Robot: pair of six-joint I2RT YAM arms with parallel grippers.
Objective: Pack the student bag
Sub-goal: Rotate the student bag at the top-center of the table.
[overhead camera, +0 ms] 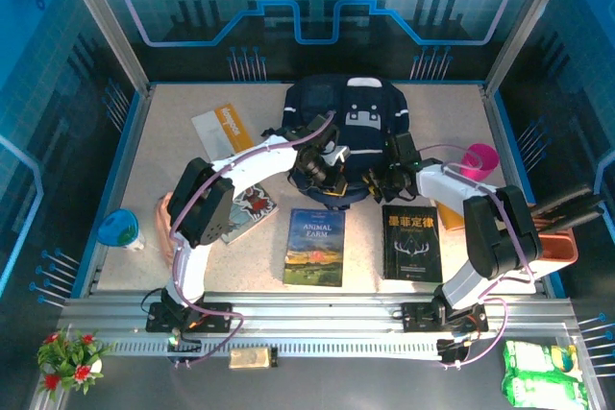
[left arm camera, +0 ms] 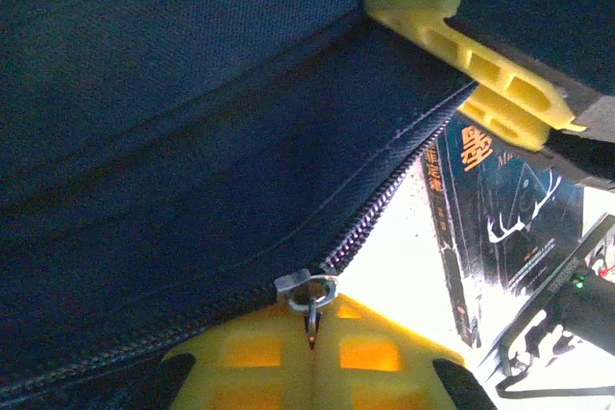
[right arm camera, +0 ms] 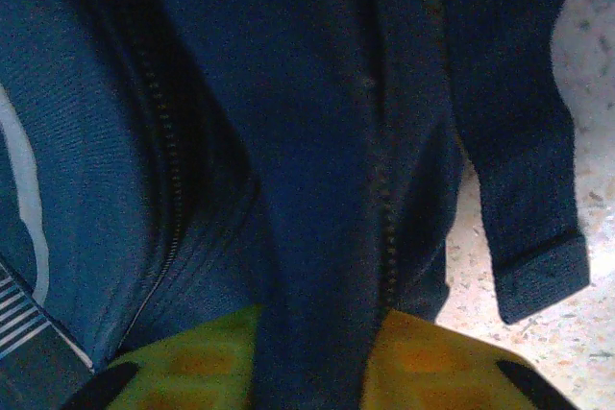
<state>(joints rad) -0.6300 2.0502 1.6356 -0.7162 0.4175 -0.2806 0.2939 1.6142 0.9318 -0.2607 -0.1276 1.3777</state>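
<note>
Both grips are looking apt for the limp, light bag [overhead camera: 322,103]: left fingers [left arm camera: 250,357] pinching its zip pull [left arm camera: 309,297] tight, right fingers [right arm camera: 437,367] clamping a fabric fold.

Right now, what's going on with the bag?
Both arms are working at the near side of the student bag. The left gripper has its jaws shut on the zipper pull. The right gripper pinches a fold of the bag's fabric. The Animal Farm book and the black book lie on the table, not yet packed.
</note>
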